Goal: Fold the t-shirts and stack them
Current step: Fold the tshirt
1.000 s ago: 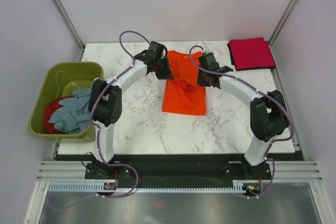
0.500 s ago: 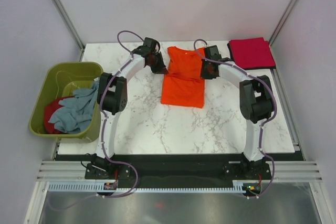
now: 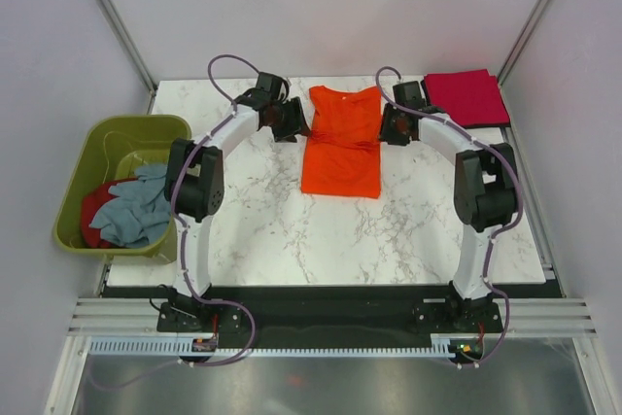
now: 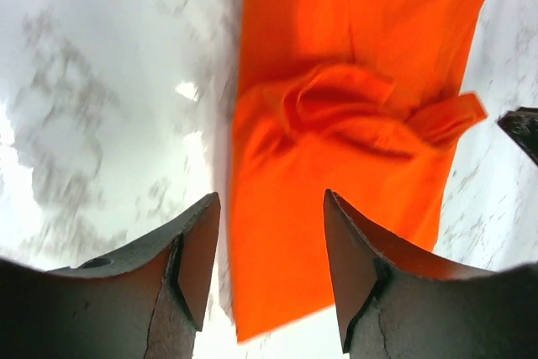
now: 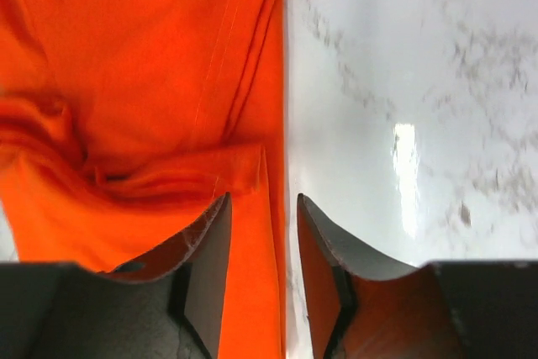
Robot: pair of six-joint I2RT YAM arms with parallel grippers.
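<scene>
Orange t-shirt [image 3: 341,143] flat; left end effector [image 4: 271,199], right end effector [image 5: 263,199] both parted.

Five t-shirts in all: one orange t-shirt [image 3: 341,143], one crimson t-shirt [image 3: 466,98], one black t-shirt, one grey-blue t-shirt [image 3: 136,203], one red t-shirt [image 3: 94,213]. One olive-green tub [image 3: 126,130], holding two of the five; the other three out on the one tabletop [image 3: 292,230]. Two arms, a left arm [image 3: 225,133] and a right arm [image 3: 447,133]. Two claws, a left claw [image 4: 271,199] and a right claw [image 5: 263,201].

Orange t-shirt [image 3: 341,143] lies centre, creased; crimson t-shirt [image 3: 466,98] folded far-right.
</scene>
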